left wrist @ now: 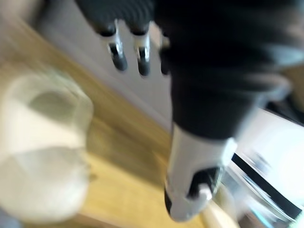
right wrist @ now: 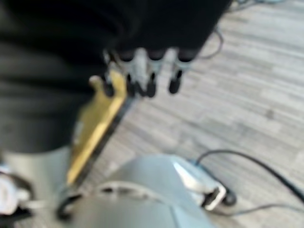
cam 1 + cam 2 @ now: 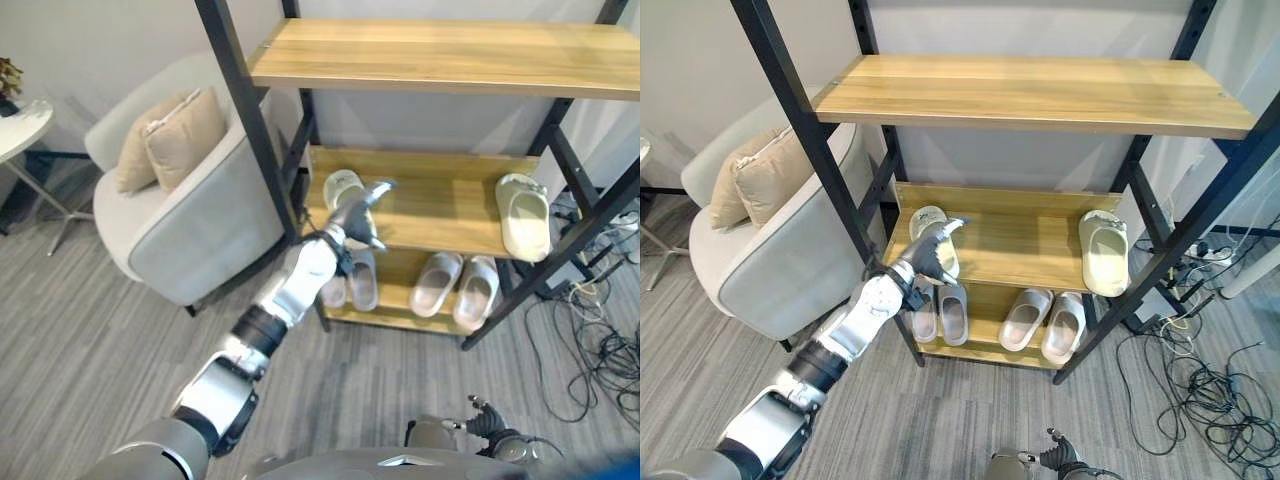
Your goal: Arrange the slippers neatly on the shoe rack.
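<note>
Left hand [image 3: 355,215] is up at the left end of the shoe rack's middle shelf [image 3: 440,205], hovering right at a pale slipper [image 3: 343,188] lying there near the left post. Fingers look straight and relaxed, thumb apart, nothing gripped; the left wrist view shows the same slipper off to the left of the fingers and thumb, not held. Cannot tell if the hand touches it.

The matching pale slipper [image 3: 525,215] sits at the far right end of the same shelf, well apart from its partner. The bottom shelf holds a greyish pair [image 3: 940,312] on the left, partly behind the arm, and a beige pair [image 3: 1045,322] on the right, angled but side by side.

Right hand [image 3: 487,424] hangs low near the floor, idle; in its own wrist view the fingers look loosely straight, holding nothing.

Likely step: bring the split pair together. To do it well, close fingers and thumb across the slipper's strap or side, lift enough to clear the wood, carry it along the shelf and set it just beside the right one, toes facing the same way. Risk: nudging it off the front edge, or clipping the black post [image 3: 250,110].
</note>
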### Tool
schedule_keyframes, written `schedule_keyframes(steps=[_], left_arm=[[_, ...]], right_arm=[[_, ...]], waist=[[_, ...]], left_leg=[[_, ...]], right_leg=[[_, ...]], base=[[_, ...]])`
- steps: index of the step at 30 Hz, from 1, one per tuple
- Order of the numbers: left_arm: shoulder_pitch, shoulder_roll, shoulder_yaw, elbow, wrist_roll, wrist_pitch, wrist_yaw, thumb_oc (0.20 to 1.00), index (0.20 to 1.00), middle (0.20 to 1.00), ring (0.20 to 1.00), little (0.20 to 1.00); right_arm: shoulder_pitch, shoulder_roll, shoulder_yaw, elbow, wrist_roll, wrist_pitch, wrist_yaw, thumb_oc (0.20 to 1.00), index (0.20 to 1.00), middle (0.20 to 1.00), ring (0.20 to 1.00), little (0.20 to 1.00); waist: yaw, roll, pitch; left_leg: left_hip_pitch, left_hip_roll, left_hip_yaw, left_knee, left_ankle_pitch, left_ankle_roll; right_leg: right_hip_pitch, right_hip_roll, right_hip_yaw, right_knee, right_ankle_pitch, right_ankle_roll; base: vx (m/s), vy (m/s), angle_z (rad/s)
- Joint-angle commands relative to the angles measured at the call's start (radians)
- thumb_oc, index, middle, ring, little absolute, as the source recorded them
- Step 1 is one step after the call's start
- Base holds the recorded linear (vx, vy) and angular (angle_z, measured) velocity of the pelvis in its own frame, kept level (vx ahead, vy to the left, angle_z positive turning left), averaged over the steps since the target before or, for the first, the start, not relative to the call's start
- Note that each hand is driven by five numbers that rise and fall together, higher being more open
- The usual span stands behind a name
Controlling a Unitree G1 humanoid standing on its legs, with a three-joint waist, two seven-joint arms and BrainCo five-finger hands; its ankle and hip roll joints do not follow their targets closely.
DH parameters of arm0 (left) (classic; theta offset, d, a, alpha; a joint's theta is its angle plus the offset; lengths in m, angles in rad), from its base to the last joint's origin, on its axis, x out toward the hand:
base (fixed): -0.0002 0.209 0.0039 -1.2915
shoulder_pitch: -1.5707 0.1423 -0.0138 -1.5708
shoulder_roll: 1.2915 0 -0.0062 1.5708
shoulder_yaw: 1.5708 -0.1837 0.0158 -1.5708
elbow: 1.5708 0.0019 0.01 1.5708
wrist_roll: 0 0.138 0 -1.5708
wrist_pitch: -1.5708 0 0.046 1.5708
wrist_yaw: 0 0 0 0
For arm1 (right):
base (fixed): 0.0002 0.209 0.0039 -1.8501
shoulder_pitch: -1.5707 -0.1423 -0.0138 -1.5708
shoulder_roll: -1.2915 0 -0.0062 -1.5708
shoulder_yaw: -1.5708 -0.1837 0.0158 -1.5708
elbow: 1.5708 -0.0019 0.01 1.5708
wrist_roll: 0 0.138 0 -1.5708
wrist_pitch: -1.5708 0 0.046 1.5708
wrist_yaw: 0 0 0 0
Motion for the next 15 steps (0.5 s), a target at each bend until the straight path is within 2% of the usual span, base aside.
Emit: schedule_keyframes(steps=[1,3,4,5,10,11,12,15], left_arm=[[-0.106,0.008,0.092,0.047,0.089,-0.025,0.247,1.0,1.0,1.0,1.0,1.0],[-0.122,0.002,0.092,0.085,0.096,-0.021,0.266,1.0,1.0,1.0,1.0,1.0],[-0.16,-0.01,0.094,0.203,0.101,-0.001,0.324,1.0,1.0,1.0,1.0,1.0],[-0.165,-0.013,0.093,0.211,0.101,-0.003,0.329,1.0,1.0,1.0,1.0,1.0],[-0.216,-0.03,0.09,0.408,0.118,0.076,0.435,1.0,1.0,1.0,1.0,1.0],[-0.218,-0.032,0.09,0.411,0.118,0.075,0.438,1.0,1.0,1.0,1.0,1.0],[-0.238,-0.044,0.093,0.466,0.116,0.111,0.454,1.0,1.0,1.0,1.0,1.0],[-0.255,-0.054,0.085,0.547,0.118,0.137,0.503,1.0,1.0,1.0,1.0,1.0]], right_arm=[[-0.034,-0.014,-0.008,-0.001,-0.015,0.011,0.009,1.0,1.0,1.0,1.0,1.0],[-0.032,-0.01,-0.005,0.0,-0.019,0.013,0.008,1.0,1.0,1.0,1.0,1.0],[-0.028,-0.008,-0.001,-0.002,-0.023,0.014,0.013,1.0,1.0,1.0,1.0,1.0],[-0.029,-0.009,-0.002,-0.002,-0.023,0.014,0.013,1.0,1.0,1.0,1.0,1.0],[-0.007,0.002,0.003,-0.018,-0.03,0.013,0.008,1.0,1.0,1.0,1.0,1.0],[-0.007,0.002,0.003,-0.018,-0.03,0.014,0.008,1.0,1.0,1.0,1.0,1.0],[-0.003,0.004,0.002,-0.025,-0.032,0.014,0.005,1.0,1.0,1.0,1.0,1.0],[0.008,0.006,0.002,-0.028,-0.039,0.007,-0.005,1.0,1.0,1.0,1.0,1.0]], waist=[[-0.003,-0.024,0.045],[-0.007,-0.024,0.042],[-0.017,-0.028,0.039],[-0.015,-0.028,0.041],[-0.038,-0.031,0.041],[-0.037,-0.031,0.04],[-0.043,-0.031,0.042],[-0.053,-0.032,0.044]], left_leg=[[-0.025,-0.001,0.021,0.258,-0.225,0.047],[-0.023,0.0,0.023,0.256,-0.226,0.047],[-0.02,0.003,0.026,0.254,-0.225,0.045],[-0.02,0.003,0.026,0.254,-0.225,0.045],[-0.023,0.014,0.035,0.251,-0.221,0.038],[-0.023,0.014,0.035,0.251,-0.221,0.038],[-0.027,0.019,0.037,0.255,-0.222,0.036],[-0.031,0.028,0.042,0.262,-0.225,0.034]], right_leg=[[0.164,-0.003,-0.027,-0.294,0.218,0.118],[0.163,-0.002,-0.025,-0.295,0.217,0.117],[0.161,0.002,-0.02,-0.296,0.218,0.115],[0.16,0.002,-0.019,-0.296,0.217,0.115],[0.15,0.014,0.006,-0.314,0.222,0.109],[0.149,0.015,0.006,-0.314,0.222,0.109],[0.142,0.019,0.017,-0.316,0.223,0.108],[0.129,0.023,0.033,-0.315,0.223,0.105]], base=[[0.05,-0.09,-0.01],[0.03,-0.064,-0.06],[0.03,-0.062,-0.09],[0.02,-0.062,-0.07],[0.01,-0.053,-0.13],[0.0,-0.053,-0.1],[-0.01,-0.045,-0.11],[-0.01,-0.034,-0.1]])
